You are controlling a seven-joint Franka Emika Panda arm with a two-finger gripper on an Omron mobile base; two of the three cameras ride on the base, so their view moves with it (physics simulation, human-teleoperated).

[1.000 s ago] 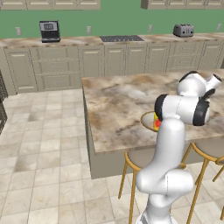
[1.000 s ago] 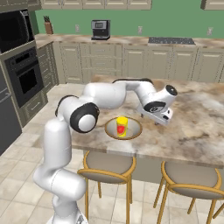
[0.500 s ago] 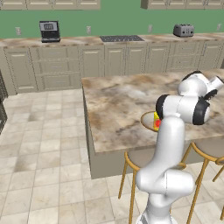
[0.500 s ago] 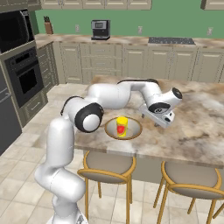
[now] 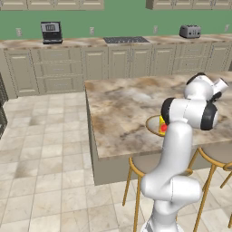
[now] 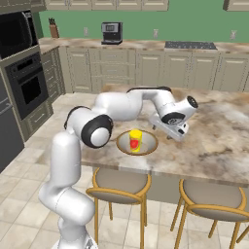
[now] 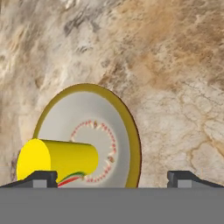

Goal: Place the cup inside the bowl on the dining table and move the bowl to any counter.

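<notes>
Standing cup (image 6: 135,140) in bowl (image 6: 151,144) | red mark, no text | hand (image 6: 175,134) open

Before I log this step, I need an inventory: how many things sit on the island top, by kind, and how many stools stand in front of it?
Cups: 1, the yellow cup, standing in the bowl
Bowls: 1, the bowl on the island top
Stools: 2, one stool and another stool
Total: 4

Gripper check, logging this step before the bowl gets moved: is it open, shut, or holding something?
Gripper: open, holding nothing; the cup stands in the bowl, free of its fingers.
</notes>
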